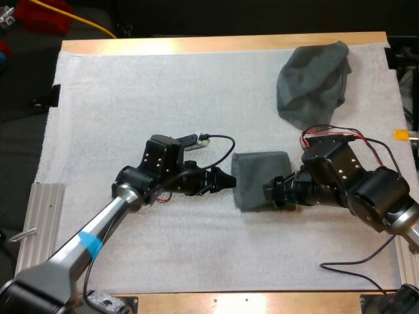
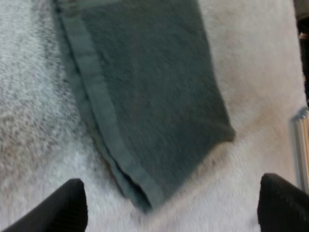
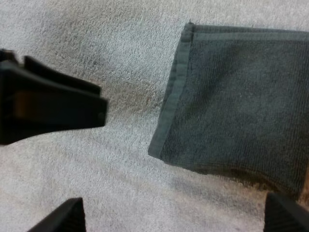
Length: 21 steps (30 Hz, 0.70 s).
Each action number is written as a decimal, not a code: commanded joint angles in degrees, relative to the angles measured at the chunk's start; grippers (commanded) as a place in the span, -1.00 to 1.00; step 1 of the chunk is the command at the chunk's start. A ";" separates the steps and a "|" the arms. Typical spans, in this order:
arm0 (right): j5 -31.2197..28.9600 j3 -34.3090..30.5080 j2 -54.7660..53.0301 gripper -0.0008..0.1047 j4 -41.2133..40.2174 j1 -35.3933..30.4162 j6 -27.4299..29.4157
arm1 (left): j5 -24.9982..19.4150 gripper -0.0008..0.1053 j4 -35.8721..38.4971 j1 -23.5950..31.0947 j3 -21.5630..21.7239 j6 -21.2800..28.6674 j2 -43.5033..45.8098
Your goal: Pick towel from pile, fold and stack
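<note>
A folded dark grey-green towel (image 1: 256, 178) lies flat on the white mat (image 1: 163, 91), between my two grippers. My left gripper (image 1: 227, 180) sits just off the towel's left edge. Its fingers stand wide apart and open (image 2: 172, 182), over the folded towel (image 2: 149, 96) near a corner. My right gripper (image 1: 271, 193) hovers at the towel's right side, also open (image 3: 176, 207), with the towel's hemmed edge (image 3: 236, 111) in front of it and nothing between its fingers. Beside that edge the left gripper (image 3: 53, 107) shows as a dark shape. A crumpled towel (image 1: 314, 80) lies at the far right.
The wooden table edge (image 1: 216, 44) runs along the far side. A metal rail (image 1: 44, 216) borders the mat at the near left. Bare mat stretches across the left and far middle.
</note>
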State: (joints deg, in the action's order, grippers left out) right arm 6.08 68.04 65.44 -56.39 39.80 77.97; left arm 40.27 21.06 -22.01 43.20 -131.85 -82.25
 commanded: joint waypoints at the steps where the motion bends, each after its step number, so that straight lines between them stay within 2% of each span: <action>1: 0.25 0.30 -0.72 0.37 -0.85 0.01 0.66 | 0.57 0.34 -2.01 -0.30 -0.04 -1.60 -0.63; 5: 0.25 0.30 -0.72 0.37 -1.92 0.01 0.66 | 1.14 0.34 -4.78 -0.30 1.17 -4.84 -4.47; 16: 0.25 0.30 -0.72 0.37 -2.25 0.01 0.77 | 1.76 0.33 -4.64 -1.46 7.56 -10.49 -12.98; 21: 0.25 0.30 -0.72 0.37 -2.25 0.01 0.97 | 0.88 0.33 -0.95 -3.43 10.56 -10.73 -17.19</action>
State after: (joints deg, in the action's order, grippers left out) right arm 6.08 68.04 65.44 -58.05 39.80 78.41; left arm 41.60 19.58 -25.09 53.33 -142.04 -99.60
